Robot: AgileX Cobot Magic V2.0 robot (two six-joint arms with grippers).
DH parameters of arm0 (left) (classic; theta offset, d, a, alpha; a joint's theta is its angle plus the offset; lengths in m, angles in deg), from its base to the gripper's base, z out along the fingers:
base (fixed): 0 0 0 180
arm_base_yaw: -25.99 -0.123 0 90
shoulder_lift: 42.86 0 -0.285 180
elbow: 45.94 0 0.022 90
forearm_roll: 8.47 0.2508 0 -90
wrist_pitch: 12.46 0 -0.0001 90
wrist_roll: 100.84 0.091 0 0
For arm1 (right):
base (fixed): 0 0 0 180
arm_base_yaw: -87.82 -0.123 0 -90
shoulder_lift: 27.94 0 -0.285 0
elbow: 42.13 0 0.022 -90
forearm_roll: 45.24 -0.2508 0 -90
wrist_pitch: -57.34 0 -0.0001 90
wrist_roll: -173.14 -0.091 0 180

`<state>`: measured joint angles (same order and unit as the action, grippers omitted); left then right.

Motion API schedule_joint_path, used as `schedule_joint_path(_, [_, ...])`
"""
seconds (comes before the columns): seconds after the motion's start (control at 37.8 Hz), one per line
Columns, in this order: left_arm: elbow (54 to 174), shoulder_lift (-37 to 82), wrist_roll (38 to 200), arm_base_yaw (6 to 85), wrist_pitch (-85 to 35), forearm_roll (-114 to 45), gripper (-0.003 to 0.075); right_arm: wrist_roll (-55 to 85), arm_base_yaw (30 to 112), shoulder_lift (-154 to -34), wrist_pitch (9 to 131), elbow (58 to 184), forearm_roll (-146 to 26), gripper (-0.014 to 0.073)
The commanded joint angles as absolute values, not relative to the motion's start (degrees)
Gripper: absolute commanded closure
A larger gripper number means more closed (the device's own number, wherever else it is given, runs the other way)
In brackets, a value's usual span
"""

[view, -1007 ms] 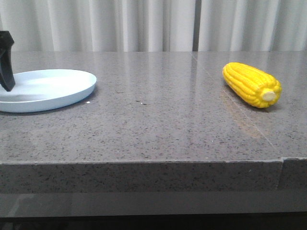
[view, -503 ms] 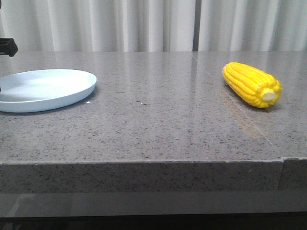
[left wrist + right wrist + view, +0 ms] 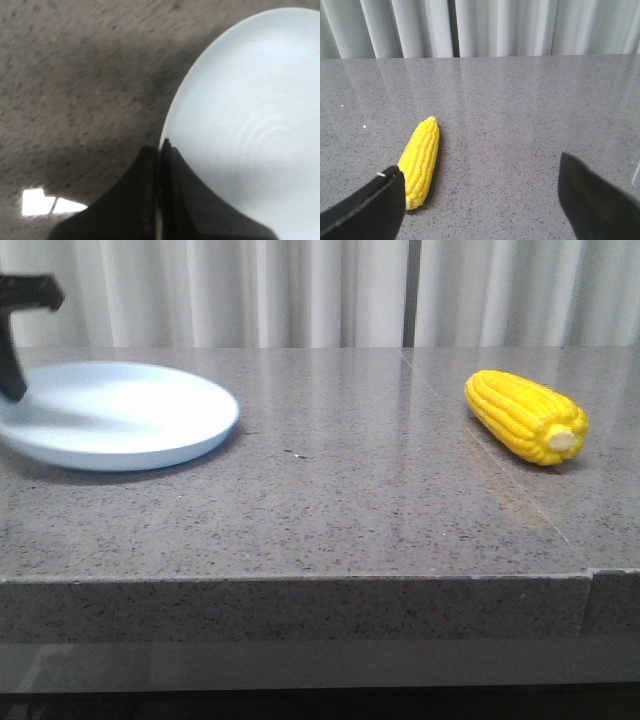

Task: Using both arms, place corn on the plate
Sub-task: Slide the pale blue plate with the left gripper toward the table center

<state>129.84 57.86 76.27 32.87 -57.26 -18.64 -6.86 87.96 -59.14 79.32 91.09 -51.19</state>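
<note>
Your left gripper (image 3: 159, 150) pinches the plate (image 3: 150, 420) rim, positioning it; right gripper (image 3: 480, 200) (spread wide) must next straddle the corn (image 3: 421, 161).

Grey speckled stone table (image 3: 330, 510) spreads out in front of me, polished enough to throw soft pale reflections back near the far edge. A thin seam (image 3: 590, 580) runs through the slab on my right side, showing at the front lip. Behind the table hangs a white pleated curtain (image 3: 300, 290), folds falling straight down, with a dark vertical gap (image 3: 411, 292) between its two panels. Down at my left wrist, a bright square glint (image 3: 35, 202) sits on the stone, and the surface looks blurred there.
</note>
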Motion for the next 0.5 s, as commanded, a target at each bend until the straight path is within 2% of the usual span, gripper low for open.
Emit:
schedule_joint_path(0.0, [135.14, 55.06, 76.89, 36.00, -55.81, -22.95, 0.0741, -6.23, 88.40, -59.88, 74.76, 93.06, -50.77, -0.0050])
schedule_joint_path(0.26, [140.32, 59.39, 77.62, 43.69, -53.84, -25.32, 0.0740, -6.23, 88.40, -59.88, 74.76, 93.06, -50.77, -0.0050])
schedule_joint_path(0.48, [141.10, 64.70, 77.62, 45.04, -53.73, -25.32, 0.0738, -6.23, 88.40, -59.88, 74.76, 93.06, -50.77, -0.0050])
